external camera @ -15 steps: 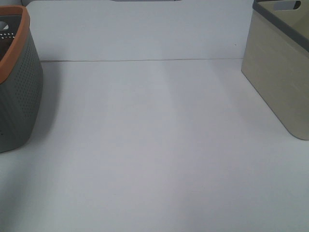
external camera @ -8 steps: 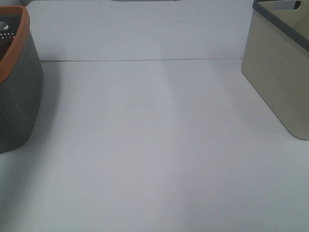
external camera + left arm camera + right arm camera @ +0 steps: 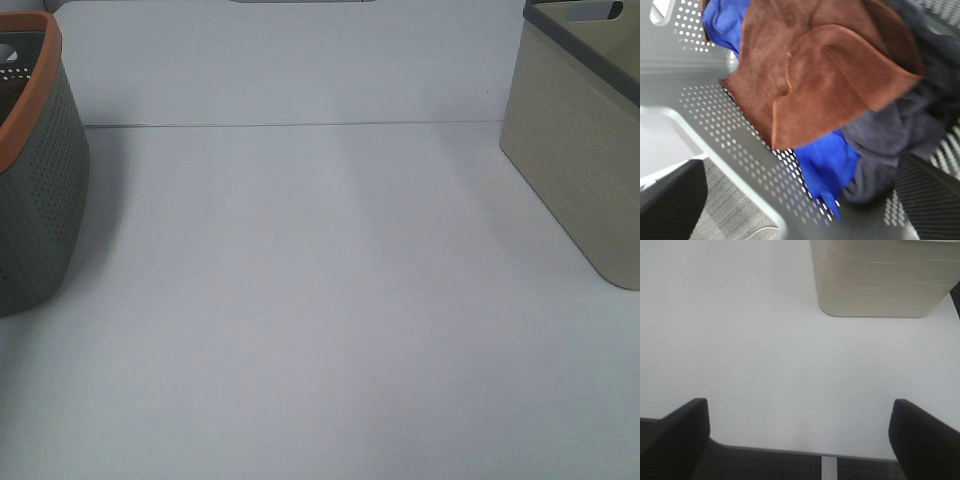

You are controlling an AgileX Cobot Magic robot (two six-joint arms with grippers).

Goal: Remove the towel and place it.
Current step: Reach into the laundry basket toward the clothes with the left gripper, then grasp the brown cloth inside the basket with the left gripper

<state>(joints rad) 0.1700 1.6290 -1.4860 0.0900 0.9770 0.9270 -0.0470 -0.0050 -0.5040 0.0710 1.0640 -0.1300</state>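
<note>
The left gripper (image 3: 800, 200) stands wide open with nothing in its grasp. Only the tips of its two dark fingers (image 3: 670, 205) show, blurred and cut off at the frame's corners. Ahead of it, in line with the gap between the fingers, the towel (image 3: 825, 80) lies crumpled inside the grey perforated basket (image 3: 715, 115). Its stitched hem shows along a folded edge. It rests on top of a blue cloth (image 3: 827, 160) and a dark grey cloth (image 3: 900, 130), both largely hidden under it, and its far end runs out of frame. Whether the fingers are already below the basket's rim cannot be told.

The right gripper (image 3: 800, 437) is also fully spread and empty over the bare white table (image 3: 740, 340). The beige basket (image 3: 880, 280) stands well ahead of it, toward one finger's side, its top cut off.

Neither arm appears in the high view, where both baskets are clipped by the frame edges and the towel is out of sight.
</note>
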